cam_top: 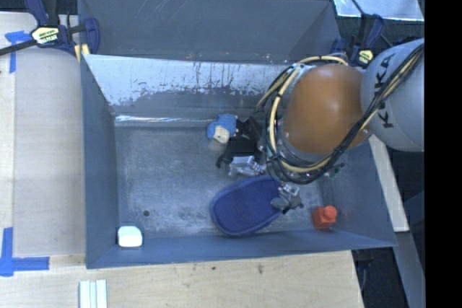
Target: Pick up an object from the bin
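Orange domed cover (pixel 321 108) on the arm's wrist sits highest in the camera view, ringed by yellow and black cables, and it hides most of what hangs beneath it. Below it is the grey metal bin (pixel 97 155), whose floor is largely bare.

The pincer (pixel 268 180) hangs under the cover in the right half of the bin, near the front wall. Too little of it shows past the cover and cables to tell whether it is apart or together, and nothing can be seen held in it.

Of the loose things, the largest is a dark blue oval fabric pad (pixel 242 209), lying flat on the floor close to the front wall. Its long axis runs roughly left to right in the view, rising a little toward the right. The right end reaches under the pincer's hardware, and the rounded left end points toward the bin's front-left corner. By my reckoning this is the likeliest pick, since most of it lies just left of and in front of the pincer. A grasp across its short axis would call for a small shift that way.

A small red chunky object (pixel 325 216) sits just to the right of the pad, near the front-right corner. A small blue and white object (pixel 220 130) lies just left of the pincer toward the back wall. A white rounded block (pixel 130 236) rests well apart in the front-left corner.
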`<state>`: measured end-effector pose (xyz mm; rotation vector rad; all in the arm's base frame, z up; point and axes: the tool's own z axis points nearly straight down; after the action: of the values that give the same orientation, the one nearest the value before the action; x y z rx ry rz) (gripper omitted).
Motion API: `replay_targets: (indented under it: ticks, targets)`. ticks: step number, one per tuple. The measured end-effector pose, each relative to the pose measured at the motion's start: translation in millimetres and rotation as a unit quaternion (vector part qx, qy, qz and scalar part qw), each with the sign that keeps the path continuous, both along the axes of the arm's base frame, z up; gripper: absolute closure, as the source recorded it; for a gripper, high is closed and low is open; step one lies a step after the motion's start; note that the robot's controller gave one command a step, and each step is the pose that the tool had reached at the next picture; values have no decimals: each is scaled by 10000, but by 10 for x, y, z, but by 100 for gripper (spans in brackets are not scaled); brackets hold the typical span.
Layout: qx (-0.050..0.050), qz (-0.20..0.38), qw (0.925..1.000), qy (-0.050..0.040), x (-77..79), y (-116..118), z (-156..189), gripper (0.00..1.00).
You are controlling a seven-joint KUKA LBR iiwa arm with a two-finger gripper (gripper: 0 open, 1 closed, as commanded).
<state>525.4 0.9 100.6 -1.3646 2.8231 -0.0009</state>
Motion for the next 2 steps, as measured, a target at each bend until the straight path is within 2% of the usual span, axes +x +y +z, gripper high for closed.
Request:
replay_targets:
  ticks: [1, 2]
  targets:
    - [-5, 1550, 9879, 29, -374, 419, -6, 0]
    - [-17, 4852, 8744, 30, 28, 411, -275, 0]
